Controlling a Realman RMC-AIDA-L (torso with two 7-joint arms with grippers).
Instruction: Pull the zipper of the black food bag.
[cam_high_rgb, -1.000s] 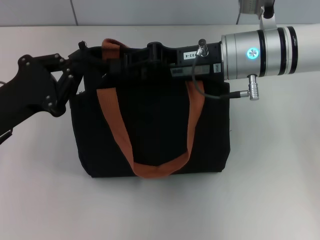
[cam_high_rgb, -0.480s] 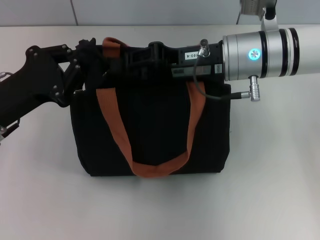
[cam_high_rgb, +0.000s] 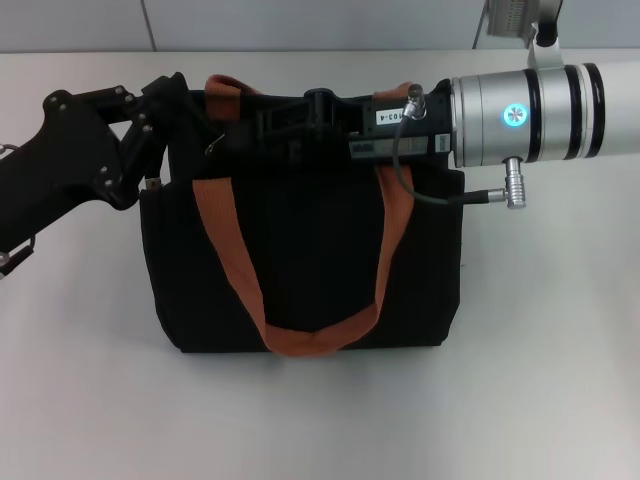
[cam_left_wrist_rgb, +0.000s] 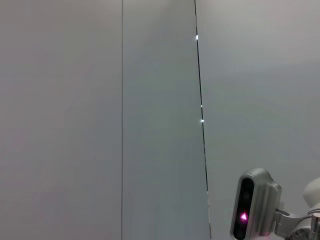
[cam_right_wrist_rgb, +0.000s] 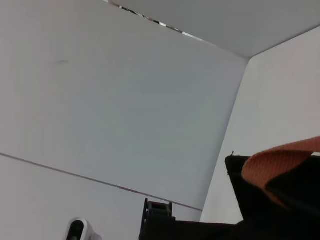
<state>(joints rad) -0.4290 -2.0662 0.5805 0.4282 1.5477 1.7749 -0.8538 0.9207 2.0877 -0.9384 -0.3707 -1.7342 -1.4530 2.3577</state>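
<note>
Two grippers meet along the top edge of the black food bag (cam_high_rgb: 300, 250), which stands on a white table (cam_high_rgb: 540, 400) with one orange-brown strap (cam_high_rgb: 235, 270) looping down its front panel. The left gripper (cam_high_rgb: 185, 110) presses against the bag's upper corner on the robot's left; its jaws are nearly shut; whether they are closed on anything cannot be told. The right gripper (cam_high_rgb: 290, 120) reaches in along the bag's top from the opposite side (its silver forearm extends past the bag's other corner), its jaw state hidden. A small silver tab, apparently the zipper (cam_high_rgb: 212, 146), hangs near the bag's top beside the left gripper. Bare tabletop surrounds the bag's front and both sides.
</note>
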